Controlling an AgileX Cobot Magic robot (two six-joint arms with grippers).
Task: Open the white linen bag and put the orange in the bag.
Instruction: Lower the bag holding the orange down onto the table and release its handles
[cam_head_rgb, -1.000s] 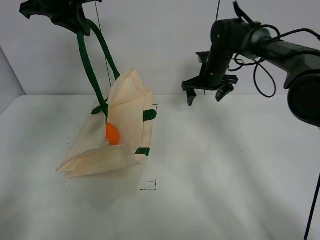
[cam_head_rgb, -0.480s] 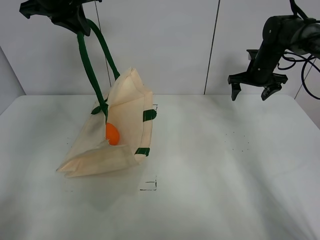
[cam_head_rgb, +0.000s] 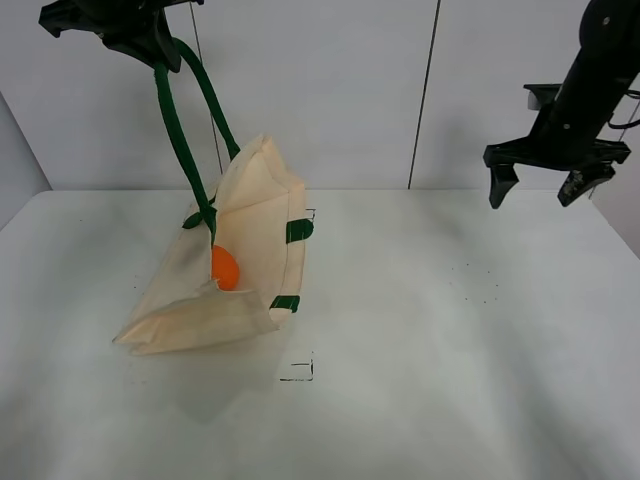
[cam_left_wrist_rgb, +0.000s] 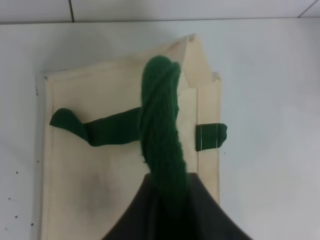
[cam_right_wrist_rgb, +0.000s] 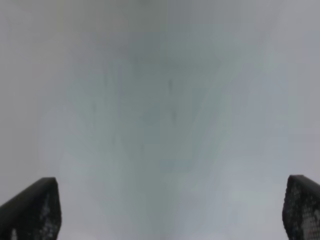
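Note:
The white linen bag (cam_head_rgb: 245, 250) hangs half-lifted at the table's left, its lower end resting on the table and its mouth gaping. The orange (cam_head_rgb: 225, 267) lies inside the mouth. My left gripper (cam_head_rgb: 155, 45) is shut on the bag's dark green handle (cam_head_rgb: 180, 140), high above the bag; the left wrist view shows the twisted handle (cam_left_wrist_rgb: 162, 125) running down to the bag (cam_left_wrist_rgb: 100, 165). My right gripper (cam_head_rgb: 542, 190) is open and empty, high at the far right, well away from the bag. Its two fingertips (cam_right_wrist_rgb: 35, 210) show over blurred table in the right wrist view.
The white table (cam_head_rgb: 430, 340) has a small black corner mark (cam_head_rgb: 298, 372) in front of the bag and another behind it. A grey wall with a vertical seam (cam_head_rgb: 425, 95) stands behind.
My right arm has swung from the middle to the far right, away from the bag, gripper still open. The left gripper, bag and orange have not moved.

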